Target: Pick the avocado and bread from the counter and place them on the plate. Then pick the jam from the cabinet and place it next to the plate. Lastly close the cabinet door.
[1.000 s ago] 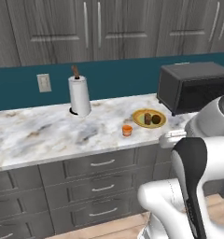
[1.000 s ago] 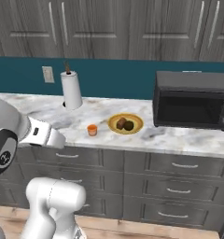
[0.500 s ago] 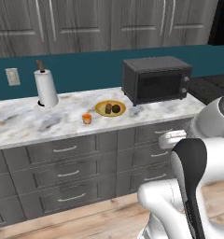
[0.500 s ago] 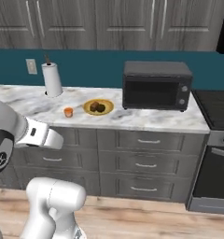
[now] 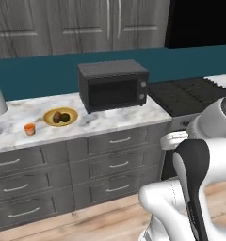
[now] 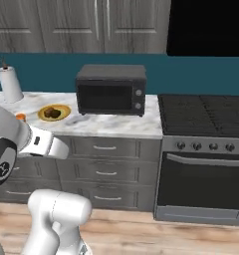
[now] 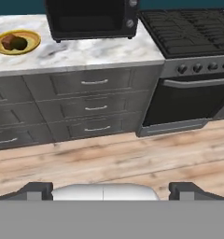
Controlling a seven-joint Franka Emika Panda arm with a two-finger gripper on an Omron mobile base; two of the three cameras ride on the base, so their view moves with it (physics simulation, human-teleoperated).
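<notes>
With the base having driven right, the plate [image 5: 60, 117] holding avocado [image 5: 65, 117] and bread [image 5: 56, 117] had shifted leftward in the base views, jam [image 5: 29, 129] beside it, cabinet door [image 5: 82, 23] apparently shut, the empty pincer [image 7: 111, 191] spread wide.

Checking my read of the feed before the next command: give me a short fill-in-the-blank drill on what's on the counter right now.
1. The plate lies on the counter to the ___ of the microwave in both base views.
2. The jam stands on the counter beside the plate, not ___ it.
3. Right of the counter, past the microwave, is the black ___.
4. The plate holds ___ dark items.

Missing words: left; on; stove; two
</notes>
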